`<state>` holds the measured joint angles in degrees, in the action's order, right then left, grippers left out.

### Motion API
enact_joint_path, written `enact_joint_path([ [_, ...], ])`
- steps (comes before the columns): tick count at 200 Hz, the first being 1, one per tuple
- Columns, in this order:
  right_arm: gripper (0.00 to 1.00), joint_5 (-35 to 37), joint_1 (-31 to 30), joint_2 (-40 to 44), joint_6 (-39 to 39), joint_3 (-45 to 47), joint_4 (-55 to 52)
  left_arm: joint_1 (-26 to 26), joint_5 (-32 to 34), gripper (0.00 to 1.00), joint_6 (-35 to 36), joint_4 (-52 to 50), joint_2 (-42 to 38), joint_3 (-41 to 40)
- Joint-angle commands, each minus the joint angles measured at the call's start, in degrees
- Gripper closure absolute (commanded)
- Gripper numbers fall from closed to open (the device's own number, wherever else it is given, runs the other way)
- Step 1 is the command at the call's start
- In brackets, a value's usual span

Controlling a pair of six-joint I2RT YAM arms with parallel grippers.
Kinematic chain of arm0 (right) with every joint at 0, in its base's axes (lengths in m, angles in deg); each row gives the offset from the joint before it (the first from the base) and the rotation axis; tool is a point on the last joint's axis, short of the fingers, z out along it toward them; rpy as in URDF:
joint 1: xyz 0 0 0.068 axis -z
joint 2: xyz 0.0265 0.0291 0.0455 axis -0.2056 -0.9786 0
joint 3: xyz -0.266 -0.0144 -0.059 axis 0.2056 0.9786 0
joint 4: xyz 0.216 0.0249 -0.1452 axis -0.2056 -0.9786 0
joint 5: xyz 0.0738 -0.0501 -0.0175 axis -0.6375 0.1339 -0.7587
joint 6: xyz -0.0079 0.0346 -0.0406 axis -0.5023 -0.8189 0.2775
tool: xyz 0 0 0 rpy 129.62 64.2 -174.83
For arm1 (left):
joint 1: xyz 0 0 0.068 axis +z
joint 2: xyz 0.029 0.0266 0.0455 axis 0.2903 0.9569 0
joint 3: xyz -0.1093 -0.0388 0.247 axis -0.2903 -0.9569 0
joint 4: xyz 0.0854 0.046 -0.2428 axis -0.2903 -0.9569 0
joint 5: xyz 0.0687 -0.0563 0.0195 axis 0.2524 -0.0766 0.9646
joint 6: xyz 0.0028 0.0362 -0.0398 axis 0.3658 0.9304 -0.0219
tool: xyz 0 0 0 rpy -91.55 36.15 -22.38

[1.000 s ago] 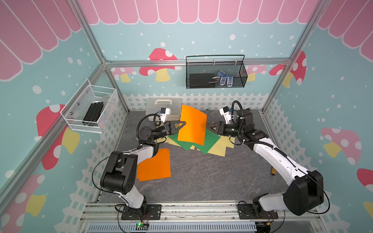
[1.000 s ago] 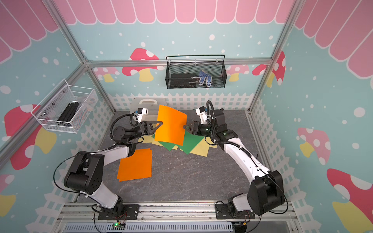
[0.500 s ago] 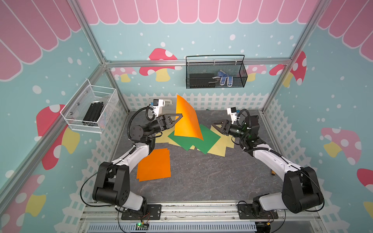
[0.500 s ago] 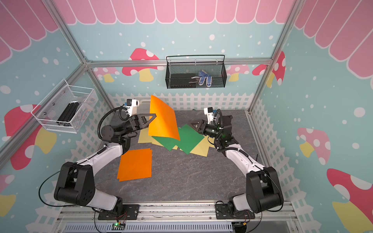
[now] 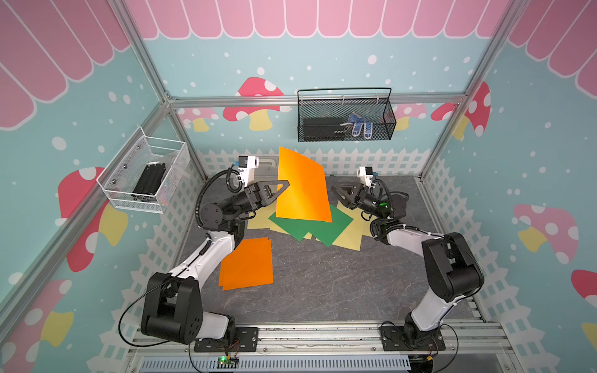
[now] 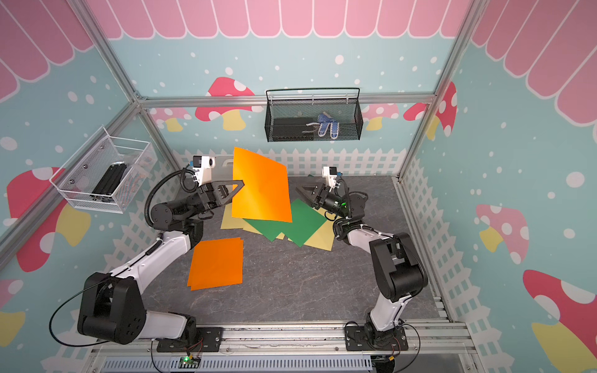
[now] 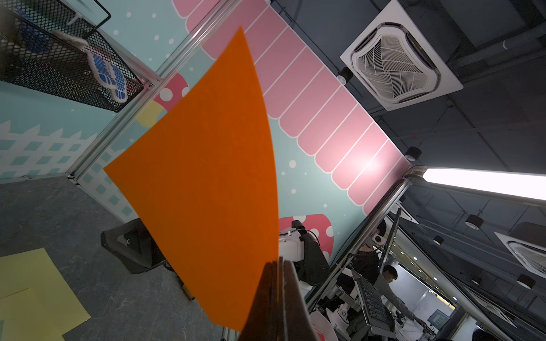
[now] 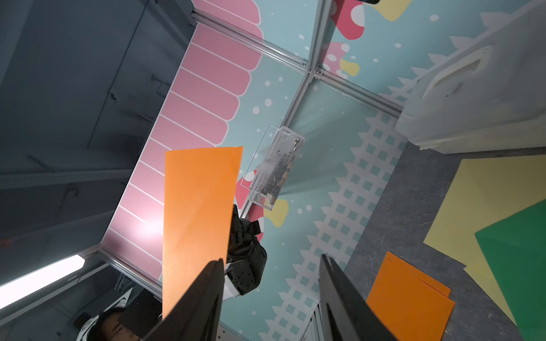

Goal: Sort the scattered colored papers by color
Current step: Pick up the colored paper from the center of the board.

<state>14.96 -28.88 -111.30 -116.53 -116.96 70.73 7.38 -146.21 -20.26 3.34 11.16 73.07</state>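
Nearest us, a small orange stack (image 5: pixel 247 263) lies flat on the tabletop (image 5: pixel 323 290) toward the front left corner, its edges a bit fanned. Further in, around the middle and toward the back edge, we've got the mixed pile. Green sheets (image 5: pixel 326 227) overlap on top of yellow sheets (image 5: pixel 350 240), which poke out on both sides.

Above that pile, the left gripper (image 5: pixel 287 185) is pinched tight on the edge of one orange sheet (image 5: pixel 302 190). That sheet stands nearly upright in the air with a slight curve. The right gripper (image 5: pixel 335 191) hangs just across from it, over the pile's right side. Its jaws are roughly half apart and we see nothing between them.

Behind all that, a white box (image 8: pixel 478 97) sits at the back edge. Any labelling on the box or arms is too small for us to read.
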Motion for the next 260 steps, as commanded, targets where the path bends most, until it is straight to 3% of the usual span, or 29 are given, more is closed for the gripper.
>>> enact_joint_path([
  [1, 0.45, -1.32, -1.29, 1.47, -4.95, -2.4, 6.52, 0.18, 0.33, 1.0, -0.22, 0.48, -1.18, 2.04],
  [143, 0.46, -2.79, -5.52, -1.28, -5.9, -6.03, 6.52, -0.17, 0.9, 1.0, 1.38, -2.87, -3.71, 2.65],
  [212, 0.69, -4.81, -6.8, -1.79, -6.47, -9.02, 6.52, -0.47, 0.09, 1.0, 1.86, -3.5, -4.06, 1.86],
  [260, 0.8, -9.28, -6.98, -1.35, -7.68, -9.64, 6.52, -0.43, -1.93, 1.0, 6.86, -11.59, -6.39, 1.24],
])
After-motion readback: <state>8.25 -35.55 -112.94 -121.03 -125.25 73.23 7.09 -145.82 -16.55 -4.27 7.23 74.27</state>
